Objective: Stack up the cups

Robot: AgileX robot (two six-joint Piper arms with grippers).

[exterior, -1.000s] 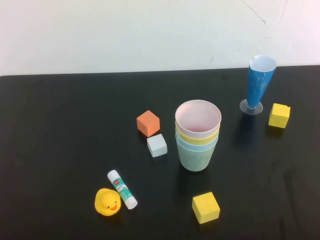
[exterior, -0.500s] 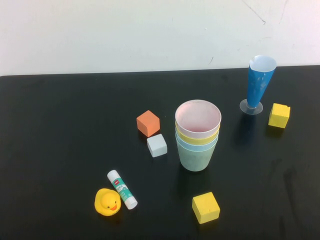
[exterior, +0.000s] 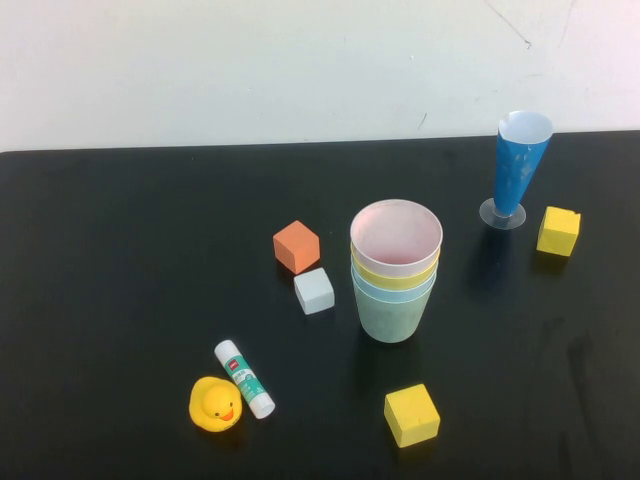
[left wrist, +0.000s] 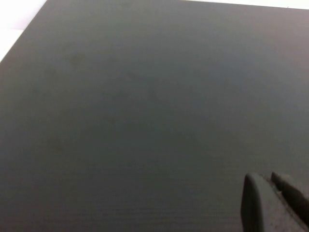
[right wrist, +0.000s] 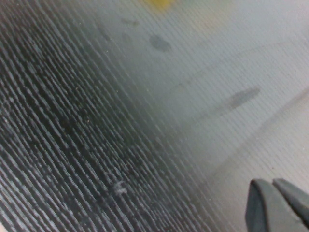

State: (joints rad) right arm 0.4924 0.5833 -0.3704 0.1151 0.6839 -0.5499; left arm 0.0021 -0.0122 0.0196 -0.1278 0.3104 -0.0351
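Cups: you see all four nested in one upright stack near the middle of the counter; the pale green cup sits at the bottom, then the light blue cup, the yellow cup, and the pale pink cup on top.
Left end effector: you find it only in the left wrist view, low over bare dark counter; its fingers lie close together and grip nothing. No cup shows near it.
Right end effector: you find it only in the right wrist view, over scuffed counter by a pale edge; its fingers sit nearly touching and carry nothing. A blurred yellow shape lies well apart from it; you cannot tell what it is.
Beside the stack: an orange block and a grey block sit just to its left, a yellow block in front.
Farther off: a blue cone on a clear foot and a second yellow block stand to the right; a glue stick touches a rubber duck at front left.
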